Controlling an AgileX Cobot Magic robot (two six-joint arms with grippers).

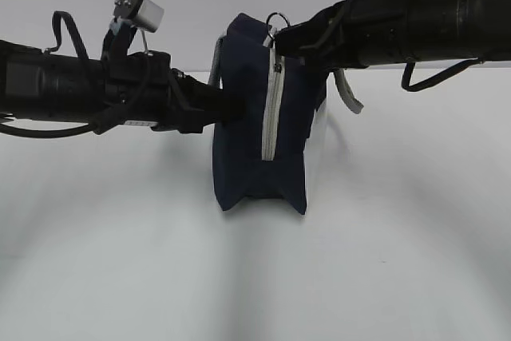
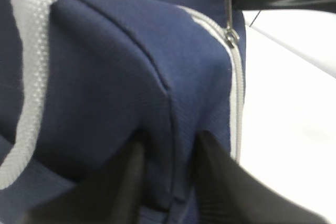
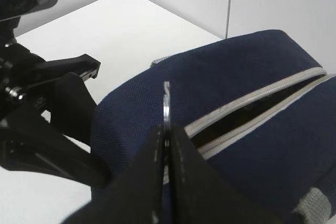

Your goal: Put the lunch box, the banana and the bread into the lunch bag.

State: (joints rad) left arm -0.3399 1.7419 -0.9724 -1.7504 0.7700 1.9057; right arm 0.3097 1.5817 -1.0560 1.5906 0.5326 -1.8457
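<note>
Lunch bag: navy fabric, standing upright on the white desk, well back from the near edge and about midway between its left and right edges; one narrow end faces the exterior camera.
Zipper: grey, running down that narrow end and shut along it; in the right wrist view the top stretch lies parted, a dark slit showing between the two grey tapes.
Ring pull: thin metal ring standing edge-on at the head of the zipper, up by the bag's top corner.
Right hand: reaching in from the right at the bag's top, its two dark fingers pressed together on the ring pull, pinching it, with the ring's upper edge poking out above the fingertips.
Left hand: coming in level from the left at mid-height of the bag, fingers partly spread with a ridge of navy fabric between them; both fingers touch the cloth, squeezing the bag's side just beside the zipper.
Handles: grey webbing, one strap lying down the bag's side in the left wrist view, another loop hanging off the far right side in the exterior view.
Side panel: white, a sliver visible on the bag's right flank.
</note>
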